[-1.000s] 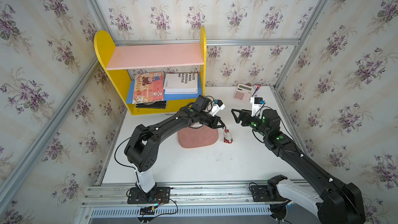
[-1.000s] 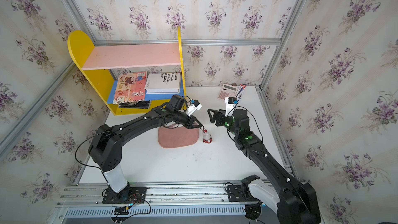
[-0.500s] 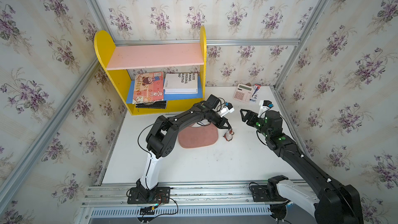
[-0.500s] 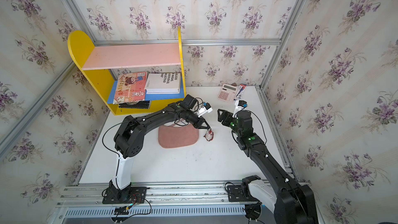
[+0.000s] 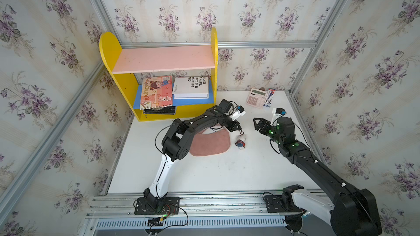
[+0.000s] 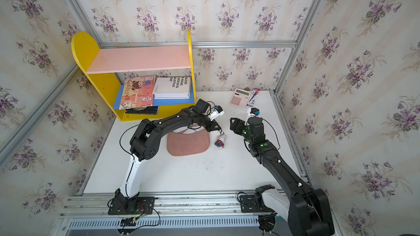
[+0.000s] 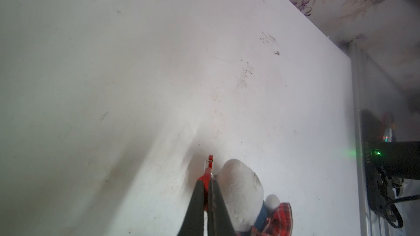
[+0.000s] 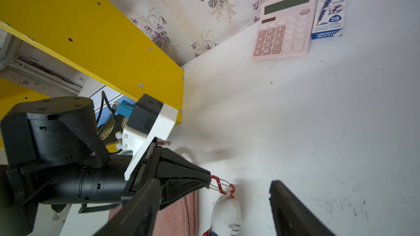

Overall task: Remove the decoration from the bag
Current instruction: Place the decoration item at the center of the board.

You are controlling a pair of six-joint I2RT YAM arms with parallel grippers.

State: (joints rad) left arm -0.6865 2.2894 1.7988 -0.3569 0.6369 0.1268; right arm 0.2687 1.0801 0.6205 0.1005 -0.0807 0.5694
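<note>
At the far left a yellow wooden shelf unit with a pink top board (image 5: 159, 64) is standing against the wall, holding books (image 5: 172, 89). In front of it a dusty-pink half-moon suede bag (image 5: 211, 143) is lying flat on the white table (image 5: 204, 173), with the left arm (image 5: 193, 123) arching across it. The left tool (image 5: 239, 130) is pinching its jaws fully together on the red metal clasp (image 8: 220, 185) of the small white plush decoration (image 5: 241, 142), whose body is resting on the table just beside the bag's right end. The right tool (image 5: 255, 124) is hovering near it with jaws spread wide, gripping nothing. A pink calculator (image 5: 256, 97) is sitting at the back
</note>
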